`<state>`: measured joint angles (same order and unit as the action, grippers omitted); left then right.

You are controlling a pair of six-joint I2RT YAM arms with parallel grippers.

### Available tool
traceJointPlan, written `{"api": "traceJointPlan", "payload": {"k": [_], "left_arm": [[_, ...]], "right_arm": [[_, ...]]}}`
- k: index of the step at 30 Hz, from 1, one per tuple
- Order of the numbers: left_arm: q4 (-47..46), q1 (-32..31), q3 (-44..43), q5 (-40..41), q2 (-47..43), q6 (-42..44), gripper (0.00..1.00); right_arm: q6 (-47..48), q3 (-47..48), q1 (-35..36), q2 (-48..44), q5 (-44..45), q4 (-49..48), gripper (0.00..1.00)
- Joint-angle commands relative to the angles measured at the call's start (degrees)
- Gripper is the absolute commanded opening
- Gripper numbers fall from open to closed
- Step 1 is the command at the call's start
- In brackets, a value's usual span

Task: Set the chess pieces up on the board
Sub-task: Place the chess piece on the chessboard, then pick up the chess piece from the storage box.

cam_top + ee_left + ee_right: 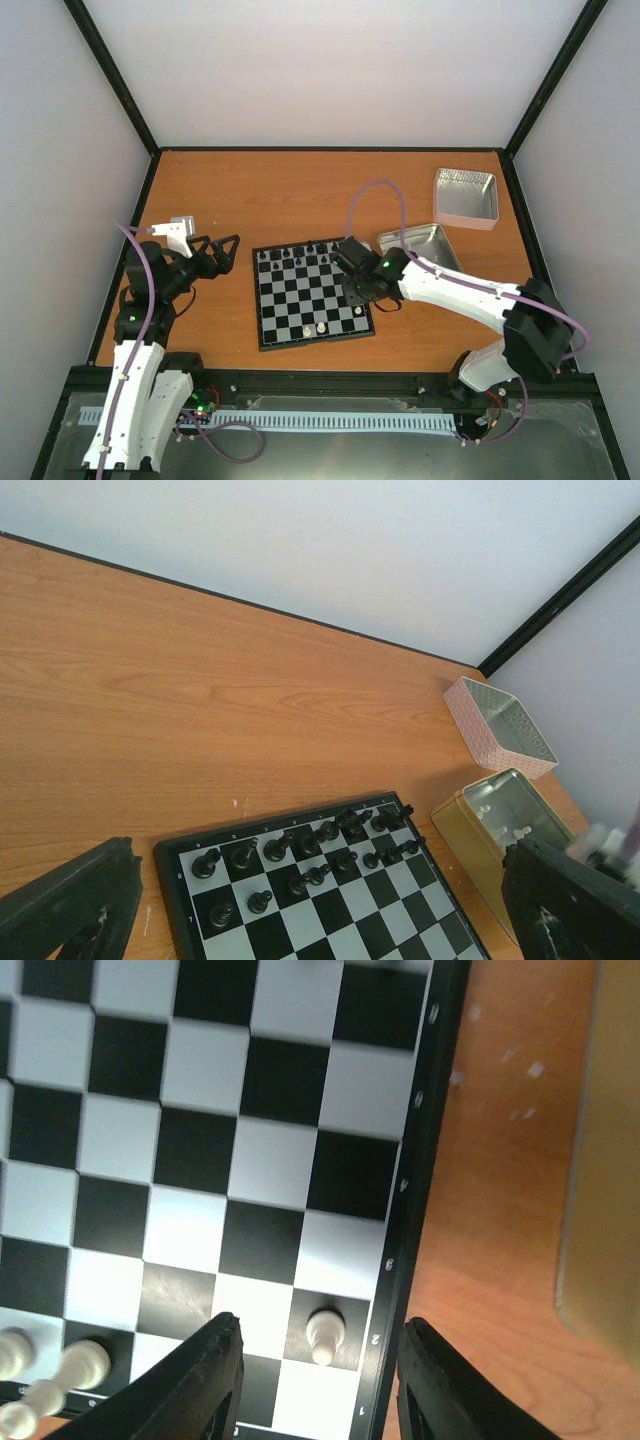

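Observation:
The board (268, 342) lies at the table's middle, with black figures along its far rows. Cream-white chess pieces (322, 326) stand near its front edge. In the right wrist view a white pawn (324, 1335) stands upright on a dark square by the board's (280, 1080) right frame. My right gripper (320, 1326) is partly open above it, and neither finger touches it. Other white pieces (85, 1361) stand at the lower left. My left gripper (215, 255) hovers left of the board, open with nothing in it. From its wrist view I see the black figures (300, 845) on the board (330, 920).
An open silver tin (420, 245) holding white pieces (520, 832) sits just right of the board, behind my right arm. A second tin (466, 195) rests at the back right corner. Walls close the table on three sides.

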<state>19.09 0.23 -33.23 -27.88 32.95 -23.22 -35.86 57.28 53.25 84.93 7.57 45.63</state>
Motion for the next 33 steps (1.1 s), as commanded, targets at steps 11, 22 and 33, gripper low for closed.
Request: {"api": "traceJointPlan", "payload": {"k": [11,22,33], "left_arm": [[-0.3,-0.2,-0.6,0.3,-0.8,0.4,1.0],[-0.4,-0.2,-0.7,0.7,-0.6,0.3,1.0],[-0.1,-0.2,-0.8,1.0,-0.5,0.4,1.0]], "right_arm": [[6.4,0.0,-18.8,-8.7,14.4,-4.0,0.48],[8.7,-4.2,-31.0,-6.9,5.8,-9.7,0.49],[11.1,-3.4,-37.1,0.9,-2.0,-12.1,0.48]]}}
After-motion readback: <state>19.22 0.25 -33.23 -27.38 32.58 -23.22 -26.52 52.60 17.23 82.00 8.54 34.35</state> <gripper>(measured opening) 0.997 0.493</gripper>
